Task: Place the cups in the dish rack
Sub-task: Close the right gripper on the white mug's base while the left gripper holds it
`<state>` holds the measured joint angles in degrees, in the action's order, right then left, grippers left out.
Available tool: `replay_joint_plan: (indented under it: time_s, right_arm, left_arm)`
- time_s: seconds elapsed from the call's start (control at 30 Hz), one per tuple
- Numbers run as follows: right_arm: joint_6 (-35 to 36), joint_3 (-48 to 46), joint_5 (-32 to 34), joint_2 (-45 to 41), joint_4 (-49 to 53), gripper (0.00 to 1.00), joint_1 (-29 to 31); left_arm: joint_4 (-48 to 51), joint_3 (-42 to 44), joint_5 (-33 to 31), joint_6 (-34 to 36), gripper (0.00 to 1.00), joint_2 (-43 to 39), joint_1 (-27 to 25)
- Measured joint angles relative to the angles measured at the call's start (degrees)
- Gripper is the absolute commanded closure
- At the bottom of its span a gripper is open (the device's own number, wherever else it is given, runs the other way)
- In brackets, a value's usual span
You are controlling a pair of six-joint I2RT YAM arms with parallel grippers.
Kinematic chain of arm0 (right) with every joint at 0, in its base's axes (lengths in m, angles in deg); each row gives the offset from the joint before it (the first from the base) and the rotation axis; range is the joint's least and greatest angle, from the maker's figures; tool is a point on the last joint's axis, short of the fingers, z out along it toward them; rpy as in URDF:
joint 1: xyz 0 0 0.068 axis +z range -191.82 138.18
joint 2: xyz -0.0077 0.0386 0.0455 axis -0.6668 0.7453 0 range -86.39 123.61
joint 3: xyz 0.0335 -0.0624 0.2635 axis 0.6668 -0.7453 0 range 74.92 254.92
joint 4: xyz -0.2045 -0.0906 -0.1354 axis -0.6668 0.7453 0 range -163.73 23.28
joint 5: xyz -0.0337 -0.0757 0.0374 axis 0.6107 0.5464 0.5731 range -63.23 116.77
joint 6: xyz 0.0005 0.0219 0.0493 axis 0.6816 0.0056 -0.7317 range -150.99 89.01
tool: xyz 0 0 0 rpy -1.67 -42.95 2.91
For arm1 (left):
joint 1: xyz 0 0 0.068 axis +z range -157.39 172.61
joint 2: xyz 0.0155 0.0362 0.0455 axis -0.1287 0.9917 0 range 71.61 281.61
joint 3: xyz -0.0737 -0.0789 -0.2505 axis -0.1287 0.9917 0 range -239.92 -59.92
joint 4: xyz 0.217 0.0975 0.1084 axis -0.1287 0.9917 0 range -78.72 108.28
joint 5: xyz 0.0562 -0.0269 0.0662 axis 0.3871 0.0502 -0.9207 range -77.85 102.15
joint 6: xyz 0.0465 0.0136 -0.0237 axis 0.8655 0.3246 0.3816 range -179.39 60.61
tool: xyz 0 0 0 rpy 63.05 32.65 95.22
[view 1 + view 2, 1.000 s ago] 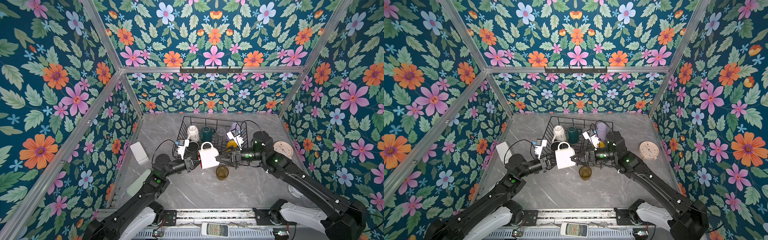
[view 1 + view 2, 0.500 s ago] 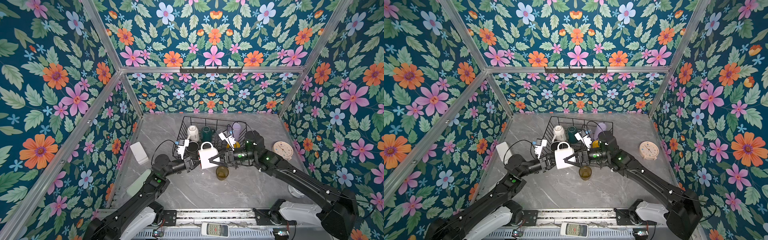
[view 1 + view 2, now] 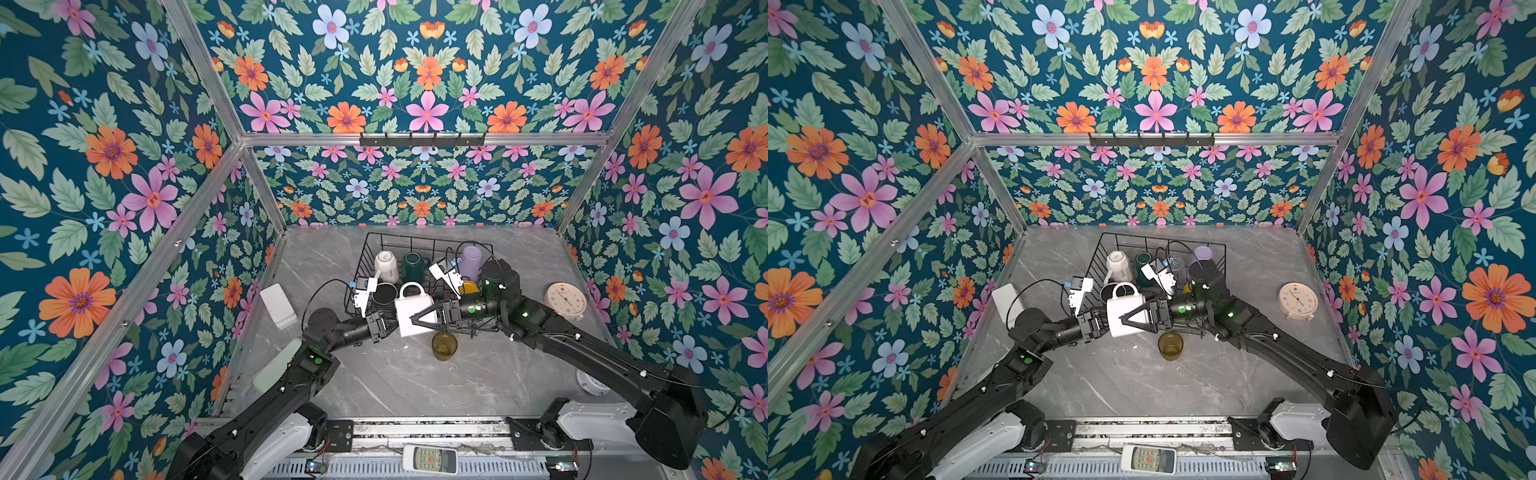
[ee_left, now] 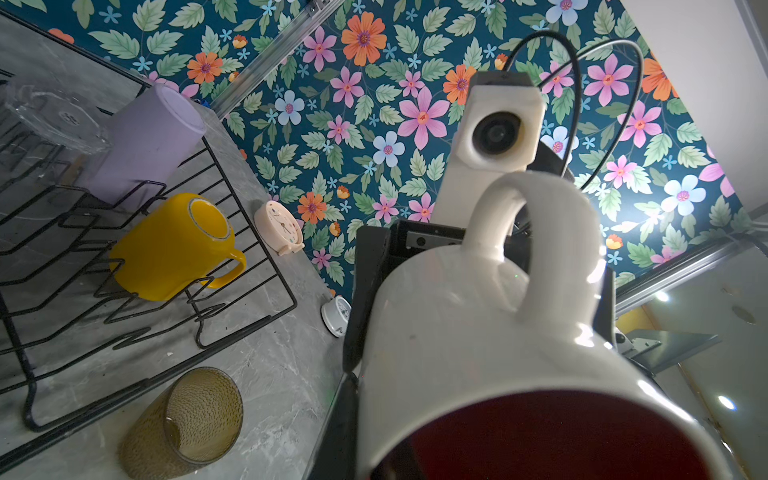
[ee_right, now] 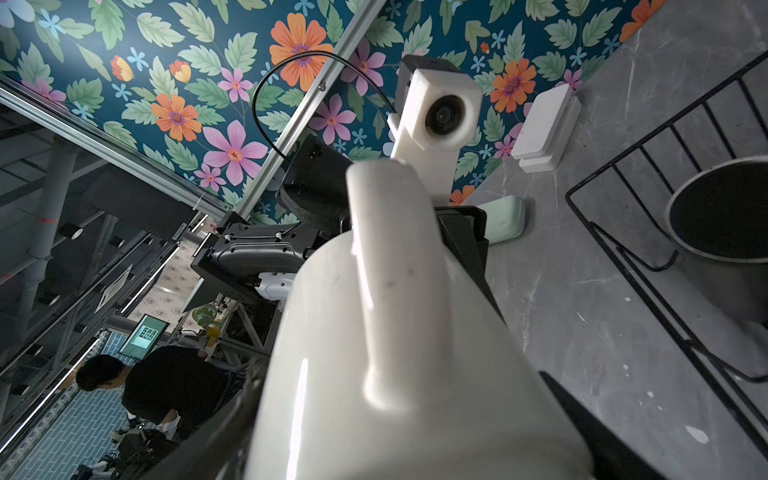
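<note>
Left gripper (image 3: 386, 327): clamped shut on the rim wall of red-lined mug (image 3: 405, 307), one finger inside the mouth, one outside. Right gripper (image 3: 417, 319): jaws spread wide, straddling the mug body from the base end. Contact with the glaze unclear, so not counted as a grip. Looks like a mid-air handover, just in front of the near rail of rack (image 3: 363, 266).

Rack: six cups loaded, sides as in both top views.
- Lilac tumbler (image 3: 470, 262) at far right, inverted.
- Yellow mug (image 4: 174, 249) at near right, tilted on the prongs.
- Black mug (image 3: 384, 293) at near-left corner, mouth up.
- White mug (image 3: 386, 264) at far left.
- Green mug (image 3: 412, 264) mid-rack.
- Glass (image 4: 54, 112) between green mug and lilac tumbler, inverted.

Red-lined mug: on its side, handle toward the rack, mouth toward the left gripper.
- Probably glazed ceramic: stiff, fairly heavy, slick, likely to chip or break if dropped.
- Rim pinch sits off-centre, so risk of swinging or slipping.
- Better hold: across the body, clear of the handle, squeezed firm before letting go at the rim.

Amber tumbler (image 3: 444, 345): upright, mouth up, just outside the rack's near rail, not loaded yet. Textured wall, plastic or glass not clear. Likely light and less slippery. Take by the rim wall or across the body.
</note>
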<state>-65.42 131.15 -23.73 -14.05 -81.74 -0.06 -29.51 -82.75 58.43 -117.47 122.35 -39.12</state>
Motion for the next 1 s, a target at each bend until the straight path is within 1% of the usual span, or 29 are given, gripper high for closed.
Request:
replay_joint_plan:
  time_s: [0.27,0.43,0.57,0.83,0.9,1.0]
  right_arm:
    - [0.4,1.3,0.6,0.8,1.0,0.10,1.2]
    - [0.4,1.7,1.2,1.6,1.0,0.14,1.8]
    - [0.4,1.9,1.5,1.8,1.2,0.20,1.8]
    - [0.9,2.3,3.1,1.2,2.8,0.53,2.3]
    - [1.1,2.2,3.5,0.9,3.1,0.65,2.3]
    - [1.3,2.2,4.0,0.5,3.5,0.91,2.4]
  left_arm:
    - [-0.9,0.0,0.3,-0.2,1.00,0.1,0.0]
    - [-0.9,0.0,0.5,-0.4,1.00,0.4,0.1]
    - [-0.9,0.0,0.4,-0.4,1.00,0.6,0.1]
    - [-1.2,0.0,0.5,-0.6,1.00,0.6,0.1]
    - [-1.2,0.0,0.7,-0.6,1.00,0.6,0.1]
    - [-1.2,0.0,0.8,-0.6,1.00,0.7,0.1]
